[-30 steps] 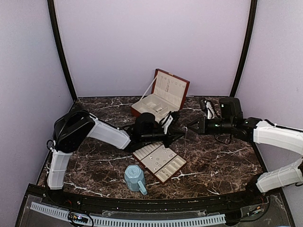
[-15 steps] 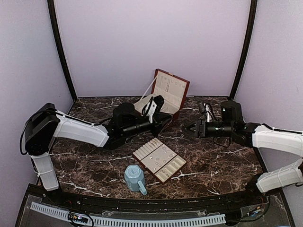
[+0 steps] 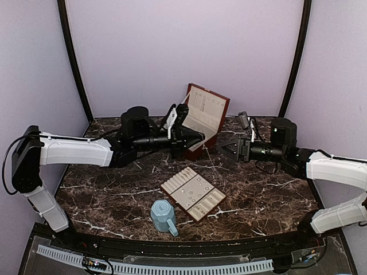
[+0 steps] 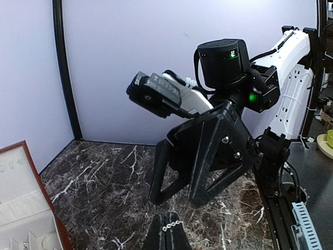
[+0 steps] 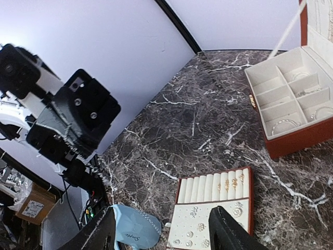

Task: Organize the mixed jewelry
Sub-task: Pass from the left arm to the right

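Observation:
My left gripper (image 3: 200, 137) is shut on a thin silvery chain (image 4: 172, 225), one piece of the mixed jewelry, which lies across its fingertips (image 4: 167, 237). It hovers beside the front of the open brown jewelry box (image 3: 200, 114). My right gripper (image 3: 225, 147) faces it from the right. It stands open and empty, a short gap away. Thin silvery hoops (image 5: 283, 125) lie in the box's cream compartments. Small silvery studs (image 5: 196, 211) and gold rings (image 5: 231, 182) sit on the flat cream-lined tray (image 3: 193, 193).
A light-blue faceted mug (image 3: 163, 215) stands upside down just in front of the tray's left corner. The box lid (image 3: 207, 106) stands upright at the back. Dark marble table (image 3: 114, 189) surrounds everything, with purple walls close behind.
The right gripper has opened and risen slightly. The left arm has stretched out, carrying its shut gripper from above the tray back toward the box.

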Tool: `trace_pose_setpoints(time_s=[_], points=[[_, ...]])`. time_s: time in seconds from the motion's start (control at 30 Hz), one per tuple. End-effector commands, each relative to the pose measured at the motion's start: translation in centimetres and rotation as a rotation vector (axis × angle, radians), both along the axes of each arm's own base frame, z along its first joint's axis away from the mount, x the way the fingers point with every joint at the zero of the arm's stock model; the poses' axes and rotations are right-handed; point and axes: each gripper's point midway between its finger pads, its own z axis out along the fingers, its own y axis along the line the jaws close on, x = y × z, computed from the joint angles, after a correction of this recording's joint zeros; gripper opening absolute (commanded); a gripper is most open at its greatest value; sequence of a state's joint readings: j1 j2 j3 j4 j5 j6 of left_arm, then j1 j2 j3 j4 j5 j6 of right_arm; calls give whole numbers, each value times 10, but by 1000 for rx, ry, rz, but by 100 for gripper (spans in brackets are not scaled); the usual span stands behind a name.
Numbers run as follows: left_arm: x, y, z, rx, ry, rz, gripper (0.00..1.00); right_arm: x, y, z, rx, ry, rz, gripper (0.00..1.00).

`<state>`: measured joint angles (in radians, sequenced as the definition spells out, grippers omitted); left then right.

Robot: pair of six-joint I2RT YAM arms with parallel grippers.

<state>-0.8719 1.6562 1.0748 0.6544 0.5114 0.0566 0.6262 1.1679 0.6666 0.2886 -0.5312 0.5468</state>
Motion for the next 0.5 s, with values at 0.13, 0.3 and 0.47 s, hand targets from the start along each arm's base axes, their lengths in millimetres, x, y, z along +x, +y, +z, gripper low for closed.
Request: trace_pose_setpoints(time_s=[0.13,0.3,0.47], points=[[-30,5,31,6,72,-196,0,-22,24,55,118,-157,127,62],[-35,7,32,14,81,-224,0,-19,34,61,126,-189,114,57],[-37,9,35,3,111,-234,0,-21,46,59,133,-192,136,46]])
